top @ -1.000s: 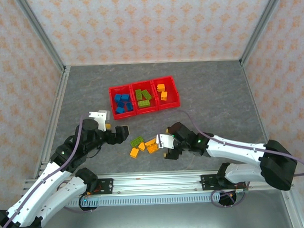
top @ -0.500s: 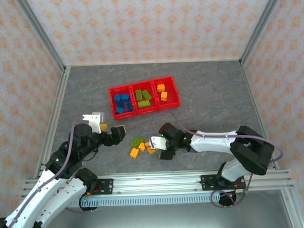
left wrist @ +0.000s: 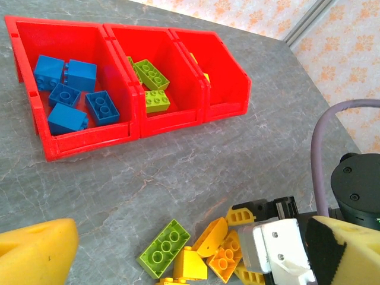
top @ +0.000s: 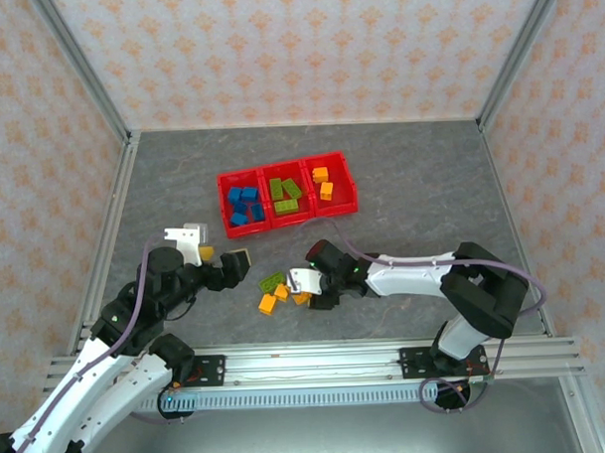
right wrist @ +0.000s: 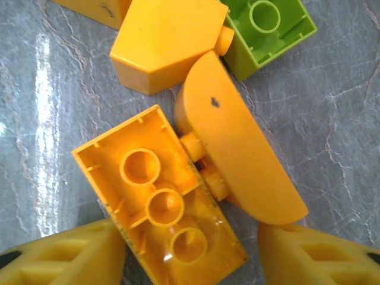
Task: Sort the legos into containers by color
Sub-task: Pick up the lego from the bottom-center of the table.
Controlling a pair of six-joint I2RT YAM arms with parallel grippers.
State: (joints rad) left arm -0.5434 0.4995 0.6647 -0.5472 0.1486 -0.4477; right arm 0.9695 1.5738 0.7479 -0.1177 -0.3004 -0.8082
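Your right fingers (right wrist: 65, 255) straddled an upturned orange brick (right wrist: 160, 202) jammed against a curved brick (right wrist: 237, 160), couldn't tell if clamped. Meanwhile your left fingers (left wrist: 35, 249) hung wide apart, open surface (left wrist: 196, 172) before the red bins (left wrist: 89, 139).

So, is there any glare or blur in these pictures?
Right wrist: a glare streak on the table, left of the upside-down orange brick, which is sharp. Left wrist: the near claw finger looks soft, the red bins crisp. Top external: even light.
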